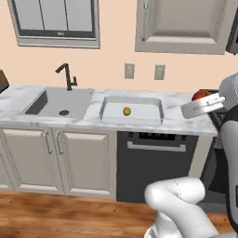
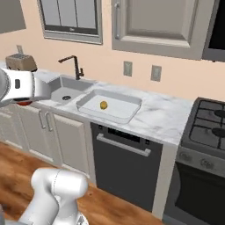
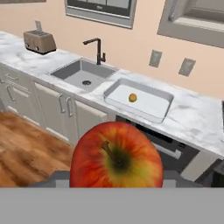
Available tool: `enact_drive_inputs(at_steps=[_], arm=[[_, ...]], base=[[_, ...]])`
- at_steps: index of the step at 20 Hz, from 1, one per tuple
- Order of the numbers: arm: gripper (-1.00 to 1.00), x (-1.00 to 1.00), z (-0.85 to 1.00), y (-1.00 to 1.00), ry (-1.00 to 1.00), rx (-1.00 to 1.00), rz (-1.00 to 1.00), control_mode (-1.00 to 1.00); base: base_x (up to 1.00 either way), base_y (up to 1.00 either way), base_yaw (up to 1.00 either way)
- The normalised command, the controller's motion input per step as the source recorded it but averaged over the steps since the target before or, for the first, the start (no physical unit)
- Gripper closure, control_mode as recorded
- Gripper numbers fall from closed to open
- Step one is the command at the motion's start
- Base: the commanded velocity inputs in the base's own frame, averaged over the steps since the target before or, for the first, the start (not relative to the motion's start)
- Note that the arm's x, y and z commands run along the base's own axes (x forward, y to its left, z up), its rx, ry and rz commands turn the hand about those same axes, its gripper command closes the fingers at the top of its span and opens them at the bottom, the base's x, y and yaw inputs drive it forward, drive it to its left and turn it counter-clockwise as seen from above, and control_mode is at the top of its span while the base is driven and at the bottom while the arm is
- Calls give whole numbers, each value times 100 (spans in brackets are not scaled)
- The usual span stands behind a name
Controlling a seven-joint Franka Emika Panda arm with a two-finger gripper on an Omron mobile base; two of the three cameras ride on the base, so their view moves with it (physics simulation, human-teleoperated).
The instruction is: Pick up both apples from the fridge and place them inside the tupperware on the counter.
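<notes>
Gripper (image 1: 201, 98) fingertips hidden behind the red apple (image 3: 116, 155) in the hand view; jaws wide apart, clamped on it, apple held in the air out in front of the counter (image 1: 176, 116), off to the stove side of the tupperware (image 1: 132, 110). In the left base view only a red sliver of the apple shows above the white hand, to the right of the tupperware; in the right base view a small red edge peeks under the hand at the left border. Apple skin is glossy red with yellow streaks, brown stem facing the camera.

Yellow-orange apple (image 1: 127, 111) lies inside the tupperware, near its middle, tiny and blurred. Tupperware is a white shallow rectangle with rounded corners and a raised rim, on veined marble just beside the grey sink (image 1: 60, 103). Black faucet (image 1: 68, 76) behind the sink. Dark dishwasher front (image 1: 155, 165) under the tupperware. Metal toaster (image 3: 39, 41) far past the sink. Stove (image 2: 208, 125) cut off at frame edge. Window has tiny writing, unreadable.
</notes>
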Motion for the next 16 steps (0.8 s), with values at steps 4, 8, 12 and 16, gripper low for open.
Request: enact_drive_inputs(at_steps=[4, 8, 12, 16], arm=[[100, 0, 0, 0, 0, 0, 0, 100], [100, 0, 0, 0, 0, 0, 0, 100], [100, 0, 0, 0, 0, 0, 0, 100], [100, 0, 0, 0, 0, 0, 0, 100]], base=[[92, 51, -14], [73, 28, -32], [61, 11, -59], [60, 3, -73]])
